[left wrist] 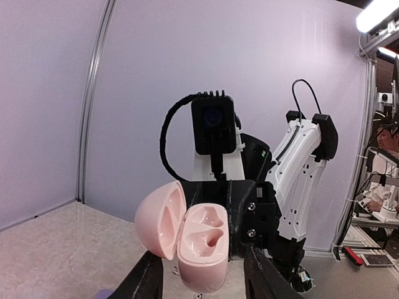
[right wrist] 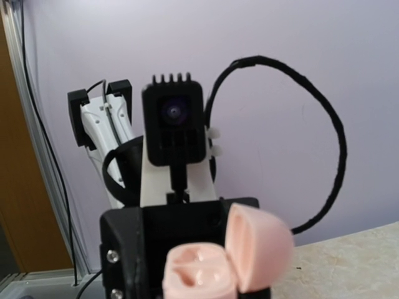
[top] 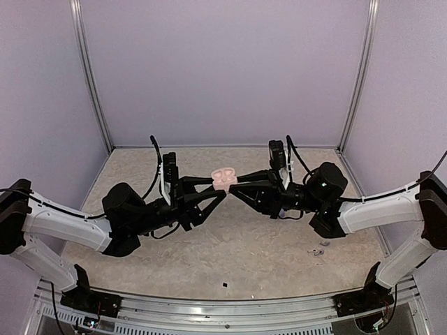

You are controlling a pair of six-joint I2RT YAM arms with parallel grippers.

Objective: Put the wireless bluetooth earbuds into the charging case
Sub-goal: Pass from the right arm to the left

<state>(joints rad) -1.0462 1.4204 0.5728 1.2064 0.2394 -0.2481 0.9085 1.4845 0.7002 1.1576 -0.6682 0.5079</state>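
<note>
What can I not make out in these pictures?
- Top view: the specks on the table are too small to name as earbuds.
- Right wrist view: the case is blurred, its bottom cut off by the frame edge.
- Left wrist view: the left jaws are mostly cut off by the bottom edge, so whether they press the case is unclear.

Glossy smooth pink plastic charging case [left wrist: 202,249], matt black plastic fingers [top: 209,199], speckled stone-look table [top: 244,258].
</note>
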